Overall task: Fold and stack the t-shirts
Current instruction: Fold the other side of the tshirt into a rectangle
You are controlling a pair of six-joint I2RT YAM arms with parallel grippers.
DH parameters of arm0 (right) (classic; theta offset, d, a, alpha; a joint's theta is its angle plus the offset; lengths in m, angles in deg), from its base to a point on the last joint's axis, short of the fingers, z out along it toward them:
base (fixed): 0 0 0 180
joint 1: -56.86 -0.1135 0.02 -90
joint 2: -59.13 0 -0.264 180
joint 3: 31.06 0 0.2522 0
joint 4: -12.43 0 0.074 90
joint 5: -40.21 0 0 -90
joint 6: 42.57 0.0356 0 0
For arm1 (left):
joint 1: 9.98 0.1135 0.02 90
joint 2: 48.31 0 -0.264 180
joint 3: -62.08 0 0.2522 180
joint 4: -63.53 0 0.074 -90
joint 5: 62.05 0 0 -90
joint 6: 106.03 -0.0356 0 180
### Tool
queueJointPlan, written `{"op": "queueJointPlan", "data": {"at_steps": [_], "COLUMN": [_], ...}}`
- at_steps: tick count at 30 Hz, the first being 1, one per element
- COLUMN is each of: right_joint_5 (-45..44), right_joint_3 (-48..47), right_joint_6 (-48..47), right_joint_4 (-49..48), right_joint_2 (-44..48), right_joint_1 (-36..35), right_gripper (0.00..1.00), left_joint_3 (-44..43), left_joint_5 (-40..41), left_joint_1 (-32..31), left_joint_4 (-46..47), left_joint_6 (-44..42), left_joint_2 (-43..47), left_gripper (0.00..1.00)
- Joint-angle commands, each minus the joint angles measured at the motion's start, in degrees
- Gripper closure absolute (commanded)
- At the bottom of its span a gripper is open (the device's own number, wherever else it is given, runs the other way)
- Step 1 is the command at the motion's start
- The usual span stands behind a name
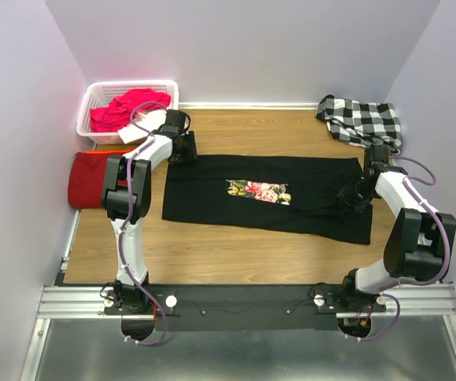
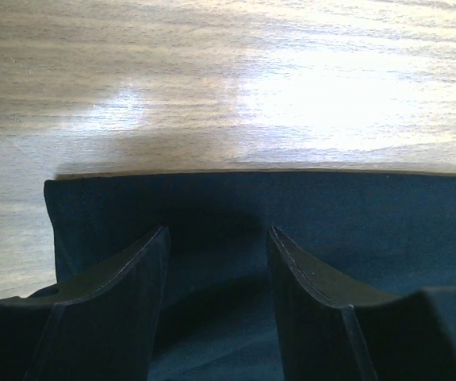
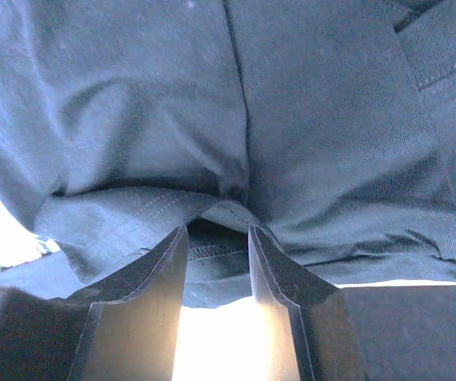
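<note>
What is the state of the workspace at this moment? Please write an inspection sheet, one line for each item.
surface: wooden table, flat; no stain seen.
job's things: black t-shirt folded into a long strip across the middle, floral print up; dark-red t-shirt folded at the left edge.
clutter: white basket holding pink cloth, far left; checked cloth, far right.
grippers: left gripper, jaws open over the black shirt's far-left corner; right gripper, jaws apart at the shirt's right end, hem between the tips, grip unclear.
cables: purple cables run along both arms.
surroundings: pale walls on three sides; metal rail at the near edge.
</note>
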Motion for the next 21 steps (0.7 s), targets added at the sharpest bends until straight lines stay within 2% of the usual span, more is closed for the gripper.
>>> {"op": "queueJointPlan", "data": {"at_steps": [1, 11, 16, 21], "right_joint_5": [1.04, 2.36, 3.24, 3.85], "right_joint_3": [0.16, 3.06, 4.81, 6.22], "right_joint_6": [-0.36, -0.62, -0.62, -0.62], "right_joint_4": [3.26, 3.97, 4.93, 6.86], "right_joint_2": [-0.07, 0.72, 2.39, 5.98], "right_joint_1": [-0.18, -0.27, -0.53, -1.14], "right_gripper": [0.55, 0.56, 0.57, 0.58], "left_joint_3": [1.01, 1.18, 1.62, 3.38], "left_joint_5": [0.9, 0.46, 0.46, 0.81], "left_joint_1": [-0.38, -1.43, -5.55, -12.32], "left_joint_4": [-1.94, -1.24, -1.15, -0.45], "left_joint_6": [-0.05, -0.57, -1.28, -1.02], "left_joint_2": [-0.68, 3.98, 9.5, 13.73], "left_gripper": [0.39, 0.39, 0.39, 0.15]}}
